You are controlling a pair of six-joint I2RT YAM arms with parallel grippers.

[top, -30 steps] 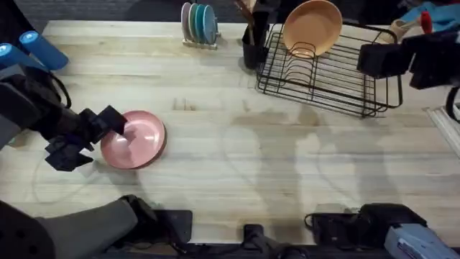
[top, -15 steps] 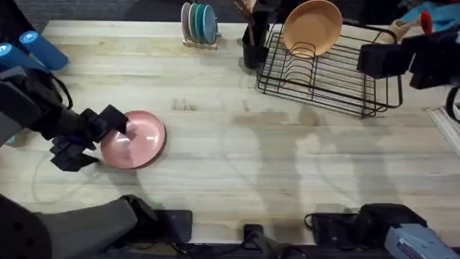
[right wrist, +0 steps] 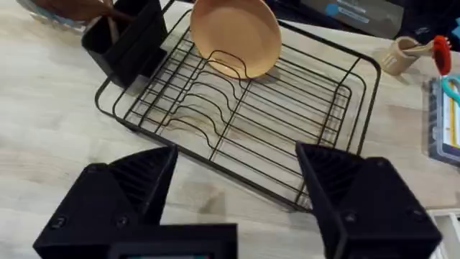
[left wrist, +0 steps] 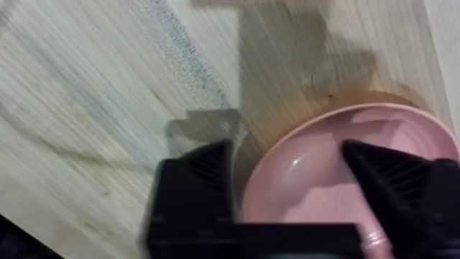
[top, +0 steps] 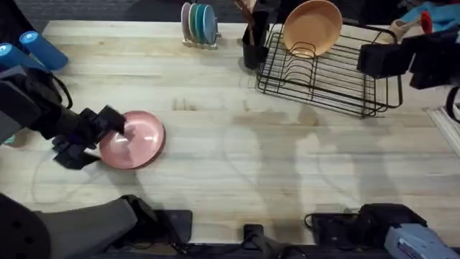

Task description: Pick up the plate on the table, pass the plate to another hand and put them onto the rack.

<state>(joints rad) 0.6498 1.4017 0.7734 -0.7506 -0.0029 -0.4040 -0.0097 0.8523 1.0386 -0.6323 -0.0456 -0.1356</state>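
Your rack (top: 327, 72) sits at the far right of the table (top: 237, 151): black wire, rectangular, w/ one orange-tan plate (top: 311, 27) standing upright in a slot loop at its far left end; the rest of the loops look bare. A black utensil holder (top: 253, 43) stands just beside the rack's left edge, w/ brownish handles sticking up, too dark to name. Further left, a small wooden stand (top: 199, 29) holds teal and white plates on edge. The pink plate (top: 133, 139) lies flat on the table at the near left, glossy, round, shallow raised rim, light glare on its inner face. Your left gripper (top: 108, 133) is at the plate's left edge, jaws spread and straddling the rim: in the left wrist view one finger (left wrist: 208, 180) is outside on the wood, the other over the plate's inside, not clamped. Whether either finger touches the rim you can't tell, and part of the plate is cut off there. Your right gripper (right wrist: 237, 187) hangs over the table near the rack, jaws wide apart, nothing btwn them
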